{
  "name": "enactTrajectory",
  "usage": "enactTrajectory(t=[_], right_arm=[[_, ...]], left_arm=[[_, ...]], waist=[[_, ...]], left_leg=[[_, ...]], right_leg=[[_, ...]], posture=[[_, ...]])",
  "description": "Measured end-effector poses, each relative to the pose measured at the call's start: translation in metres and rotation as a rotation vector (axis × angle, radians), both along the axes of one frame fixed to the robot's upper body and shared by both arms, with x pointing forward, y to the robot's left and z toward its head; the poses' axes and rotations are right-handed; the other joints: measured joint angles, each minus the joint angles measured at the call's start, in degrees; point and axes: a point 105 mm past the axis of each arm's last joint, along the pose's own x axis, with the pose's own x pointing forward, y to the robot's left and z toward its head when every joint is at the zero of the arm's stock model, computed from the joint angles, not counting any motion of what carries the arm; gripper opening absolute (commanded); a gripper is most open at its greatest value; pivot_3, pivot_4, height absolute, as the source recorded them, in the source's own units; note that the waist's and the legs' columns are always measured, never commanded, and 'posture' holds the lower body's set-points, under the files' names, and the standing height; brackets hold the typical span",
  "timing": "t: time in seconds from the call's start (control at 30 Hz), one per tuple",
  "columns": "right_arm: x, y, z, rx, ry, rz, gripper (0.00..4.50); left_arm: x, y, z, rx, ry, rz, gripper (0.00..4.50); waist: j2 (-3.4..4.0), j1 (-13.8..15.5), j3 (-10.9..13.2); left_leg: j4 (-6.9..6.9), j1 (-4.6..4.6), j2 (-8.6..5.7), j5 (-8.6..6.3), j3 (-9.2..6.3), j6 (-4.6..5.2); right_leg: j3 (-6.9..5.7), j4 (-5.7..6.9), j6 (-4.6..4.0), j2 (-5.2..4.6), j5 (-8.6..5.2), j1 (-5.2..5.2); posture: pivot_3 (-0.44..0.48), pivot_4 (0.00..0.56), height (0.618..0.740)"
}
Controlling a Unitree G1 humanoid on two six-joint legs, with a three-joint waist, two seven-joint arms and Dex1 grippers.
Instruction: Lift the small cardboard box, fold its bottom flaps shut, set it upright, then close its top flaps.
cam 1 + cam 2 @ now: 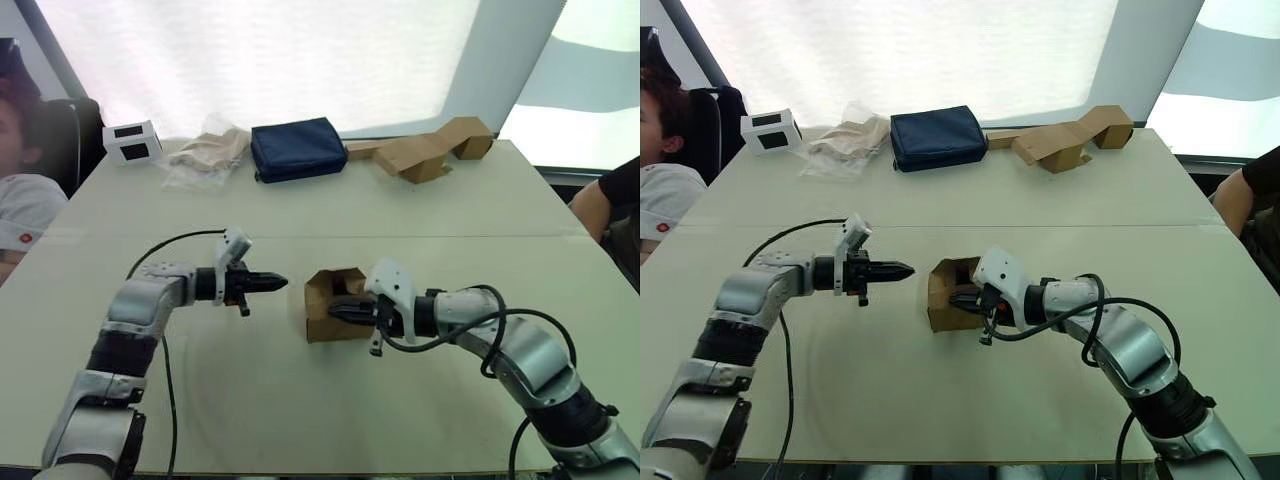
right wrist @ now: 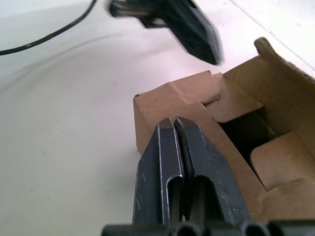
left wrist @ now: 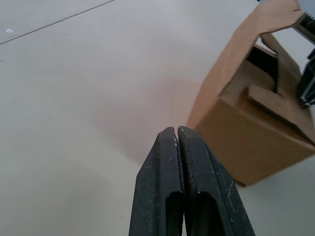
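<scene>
The fingers (image 3: 178, 147) of the left gripper (image 1: 272, 283) are pressed together with nothing between them, hovering above the table (image 1: 300, 210) just beside the box (image 1: 322, 305), tips pointing at it without touching. The right gripper (image 1: 340, 311) also has its fingers (image 2: 177, 142) closed flat against each other, gripping nothing; they lie over the box's open top, at or on the folded-in flaps (image 2: 209, 96), though contact cannot be confirmed.

The box stands on the pale table, its top flaps partly folded in, one (image 2: 283, 66) standing up. Well behind the box, along the table's far edge, lie a white box (image 1: 133, 141), a crumpled bag (image 1: 208, 154), a navy pouch (image 1: 297, 148) and folded cardboard (image 1: 430, 150). Bright blinds (image 1: 260, 55) rise beyond. A seated person (image 1: 20, 190) is beside the table.
</scene>
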Motion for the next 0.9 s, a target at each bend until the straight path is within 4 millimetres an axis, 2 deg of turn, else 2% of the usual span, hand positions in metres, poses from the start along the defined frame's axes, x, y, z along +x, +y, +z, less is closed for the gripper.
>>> enactTrajectory(t=[0.13,0.2,0.27,0.4,0.57,0.73,0.9], right_arm=[[0.001,0.0,-0.001,0.003,0.0,0.004,0.0],[0.0,0.001,-0.001,0.004,0.002,0.008,0.0],[0.0,0.0,-0.001,0.002,0.001,0.009,0.0],[0.002,0.0,-0.002,0.002,0.005,0.01,0.0],[0.003,0.001,0.0,0.002,-0.006,0.017,0.0],[0.003,0.002,0.002,0.005,-0.012,0.024,0.0],[0.002,0.003,0.002,0.011,-0.011,0.028,0.0]], left_arm=[[-0.027,-0.01,0.03,-0.057,-0.023,-0.076,0.07],[-0.036,-0.017,0.034,-0.063,-0.027,-0.103,0.07],[-0.042,-0.02,0.031,-0.055,-0.02,-0.11,0.07],[-0.049,-0.033,0.01,-0.038,0.028,-0.114,0.07],[-0.045,-0.036,0.009,-0.038,-0.009,-0.089,0.07],[-0.049,-0.039,-0.003,-0.021,0.009,-0.098,0.07],[-0.047,-0.039,-0.003,-0.022,-0.003,-0.093,0.07]], waist=[[0.0,0.23,0.0],[0.0,0.11,0.0],[0.0,0.04,0.0],[0.0,0.0,0.0],[0.0,0.05,0.0],[0.0,0.02,0.0],[0.0,0.06,0.0]], left_leg=[[0.0,0.0,-0.04,0.0,-0.04,0.0],[0.0,0.0,-0.04,0.0,-0.03,0.0],[0.0,0.02,-0.03,0.0,-0.03,0.0],[0.0,0.05,-0.02,0.0,-0.03,0.0],[0.0,0.05,-0.02,0.0,-0.02,0.0],[0.0,0.05,-0.02,0.0,-0.02,0.0],[-0.01,0.05,-0.02,0.0,-0.02,0.0]], right_leg=[[-0.03,-0.02,0.0,-0.08,0.0,0.06],[-0.03,-0.03,0.0,-0.07,0.0,0.05],[-0.02,-0.02,0.0,-0.07,0.0,0.05],[0.0,0.0,0.0,0.01,0.0,0.05],[-0.01,-0.02,-0.01,0.01,0.0,0.05],[0.0,-0.02,-0.01,0.01,0.0,0.05],[-0.01,-0.02,-0.01,0.01,0.0,0.05]], posture=[[0.0,0.15,0.74],[0.0,0.15,0.74],[0.0,0.15,0.74],[0.0,0.15,0.74],[0.0,0.15,0.74],[0.0,0.15,0.74],[0.0,0.15,0.74]])
